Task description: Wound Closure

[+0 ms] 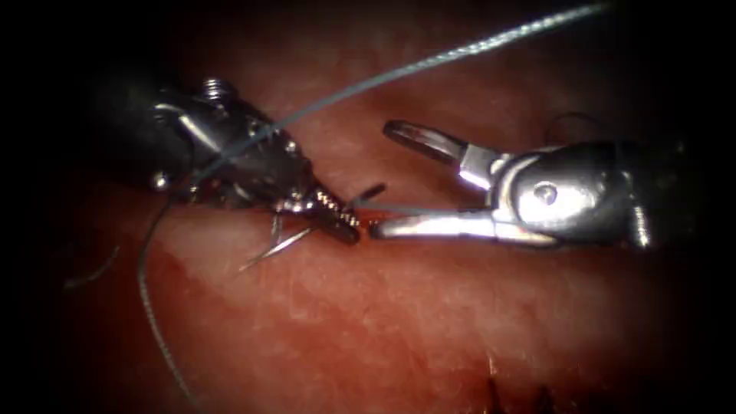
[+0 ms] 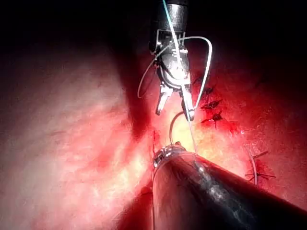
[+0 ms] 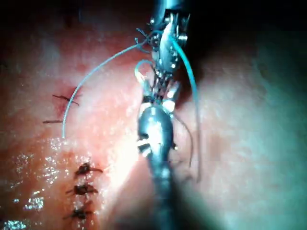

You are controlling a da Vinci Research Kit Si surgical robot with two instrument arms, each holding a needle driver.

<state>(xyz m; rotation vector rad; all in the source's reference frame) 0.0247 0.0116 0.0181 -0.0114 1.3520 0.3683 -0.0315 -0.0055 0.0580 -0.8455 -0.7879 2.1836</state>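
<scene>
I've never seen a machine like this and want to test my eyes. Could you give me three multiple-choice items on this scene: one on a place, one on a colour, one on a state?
1. Where is the needle?
A. loose, far off on the tissue
B. in the left pincer
C. in the right pincer

2. What colour is the long thread?
A. pale blue-grey
B. yellow
C. bright green

3. The right pincer is:
A. shut on thread
B. shut on tissue
C. open, empty

Answers: B, the left pincer's shut jaws grip the needle; A, the thread looks pale blue-grey; C, its jaws stand wide apart, holding nothing.
</scene>
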